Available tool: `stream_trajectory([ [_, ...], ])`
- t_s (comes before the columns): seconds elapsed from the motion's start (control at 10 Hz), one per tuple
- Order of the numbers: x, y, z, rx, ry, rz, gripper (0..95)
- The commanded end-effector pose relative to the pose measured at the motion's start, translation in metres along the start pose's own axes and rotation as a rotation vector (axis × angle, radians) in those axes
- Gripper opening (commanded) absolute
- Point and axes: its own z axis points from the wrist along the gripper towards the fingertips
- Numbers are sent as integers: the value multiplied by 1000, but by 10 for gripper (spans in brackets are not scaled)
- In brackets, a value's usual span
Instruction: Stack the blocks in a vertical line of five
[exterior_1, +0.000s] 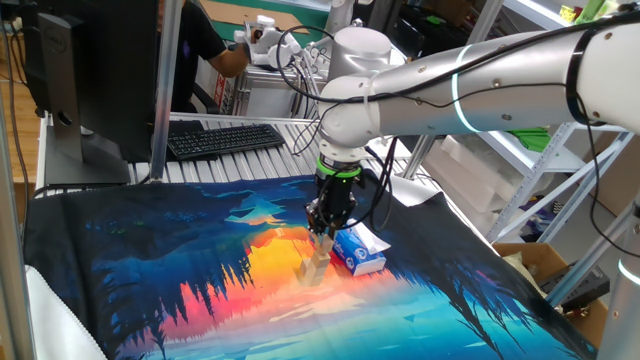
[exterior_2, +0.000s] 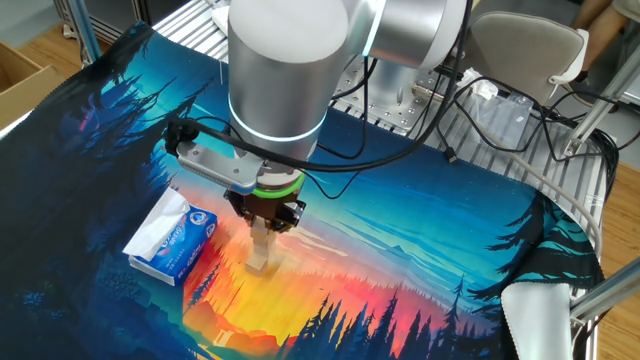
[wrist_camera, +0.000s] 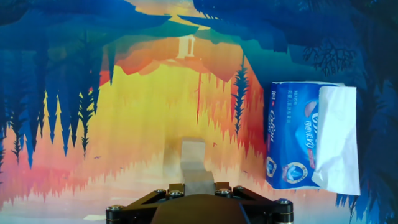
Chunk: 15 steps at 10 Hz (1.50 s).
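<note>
One gripper (exterior_2: 263, 236) atop stacked blocks (exterior_2: 262, 255)

Bright, even light — soft shadows

Printed cloth (exterior_1: 150, 270) covers the table: dark blue forest silhouettes at the edges, an orange-yellow sunset band through the middle.

Blue-and-white tissue pack (exterior_1: 358, 250) lies flat on the cloth, just right of the orange patch in one fixed view; white tissue pokes from its top. In the hand view it sits at right, long side running near to far.

Black keyboard (exterior_1: 225, 138) on a slatted metal surface beyond the cloth's far edge. Dark monitor (exterior_1: 85, 70) at far left. Cardboard box (exterior_1: 540, 262) off the table at right.
</note>
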Motion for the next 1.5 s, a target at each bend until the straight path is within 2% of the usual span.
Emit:
stream_trajectory([
  [0.1, 0, 0, 0, -2, -1, 4, 0],
  [0.9, 1, 1, 5, -5, 2, 21, 0],
  [1.2, 3, 0, 4, -17, 3, 48, 0],
  [1.3, 4, -1, 4, -31, 3, 60, 0],
  [1.5, 5, -1, 3, -35, 2, 72, 0],
])
